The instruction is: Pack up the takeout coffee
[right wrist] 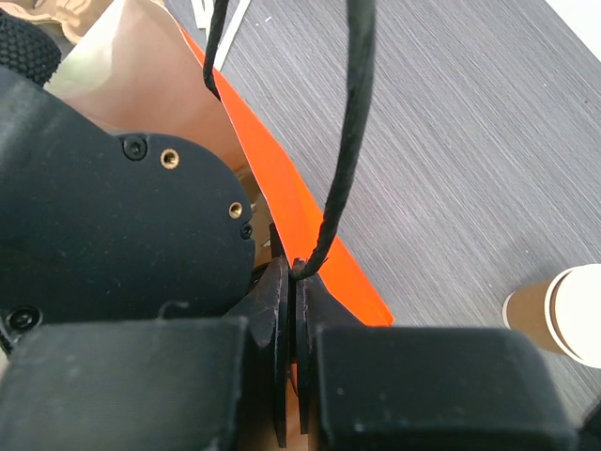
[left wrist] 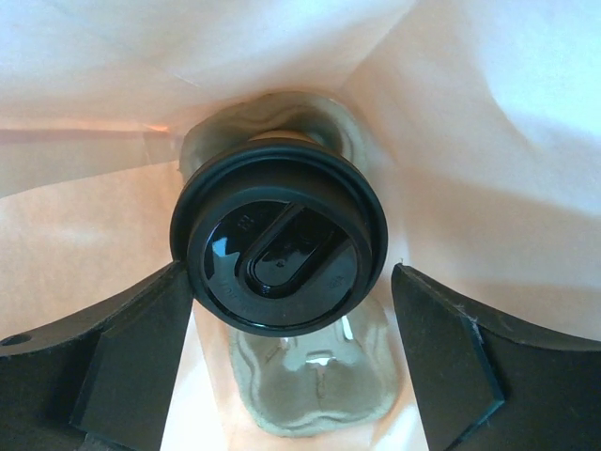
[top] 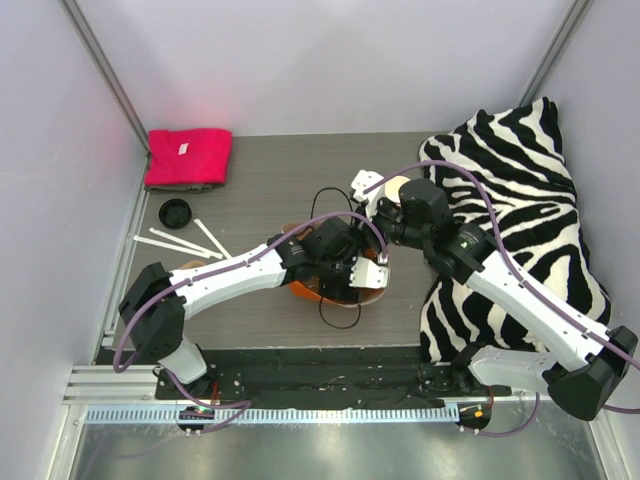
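The grey table (top: 270,190) carried a zebra blanket (top: 520,200) along its right side and a folded pink towel (top: 188,158) at the far left. A small white label (top: 183,148) on the towel was too small to read.

The orange bag (right wrist: 282,183) stood at the middle of the table, between the two arms. The right gripper (right wrist: 293,282) was pinched together on the bag's black cord handle (right wrist: 340,178). The left gripper (left wrist: 291,301) reached down inside the bag with its fingers (left wrist: 141,348) spread apart. The near finger lay just beside the lid and the other stood clear of it.

The coffee (left wrist: 279,246) sat inside the bag, upright in a well of the cardboard tray (left wrist: 310,395) on the bag's floor. Its black lid was on, and the faint raised marks on the lid could not be read.

A second brown cup (top: 395,187) stood on the table just beyond the bag. Near the towel lay a loose black lid (top: 176,212) and some white sticks (top: 185,240).
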